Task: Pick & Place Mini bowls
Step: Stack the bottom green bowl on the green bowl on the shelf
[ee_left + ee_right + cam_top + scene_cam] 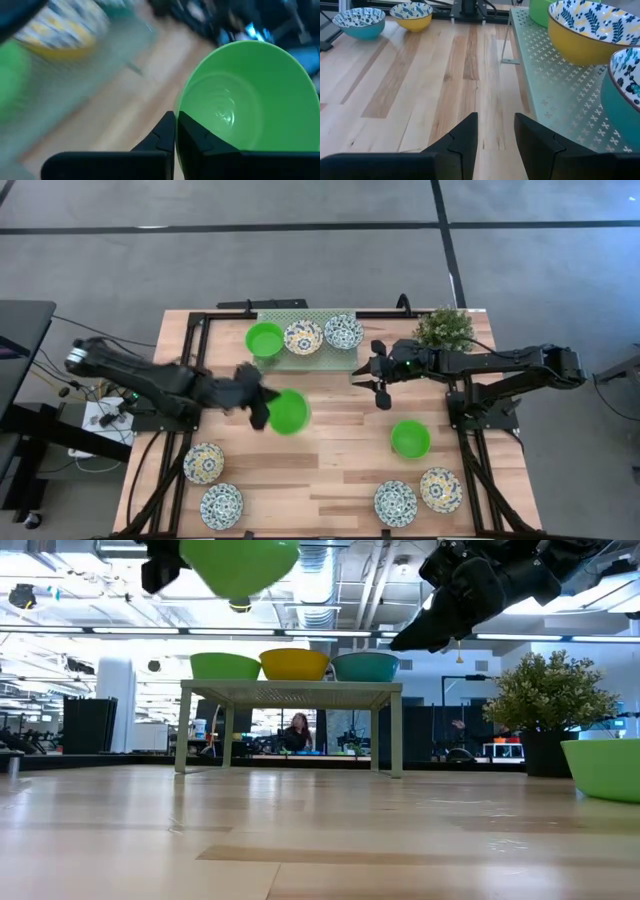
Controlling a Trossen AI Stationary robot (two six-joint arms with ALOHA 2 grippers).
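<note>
My left gripper [260, 408] is shut on a plain green mini bowl [289, 412], which shows high above the table in the low view [240, 564]. My right gripper [370, 377] hangs open over bare wood beside the rack, touching nothing [495, 134]. On the pale green mesh rack [300, 358] stand a green bowl [265, 339], a yellow-blue floral bowl [303, 337] and a blue floral bowl [343, 332]. Another green bowl [410, 439] rests on the table. Two patterned bowls [204, 463] [221, 505] sit near-left and two [395, 503] [440, 489] near-right. My left gripper pinches the green bowl by its rim [176, 116], on the side facing the left arm: one finger [202, 142] lies inside the bowl and the other [159, 140] outside. It comes slanting down from the table's left. The bowl is lifted clear, opening upward.
A small potted plant [445, 328] stands at the far right beside the rack. Bare wood lies in the table's middle [345, 440]. Black frame rails [200, 330] run along the table's edges. A person [297, 732] shows far off in the room behind.
</note>
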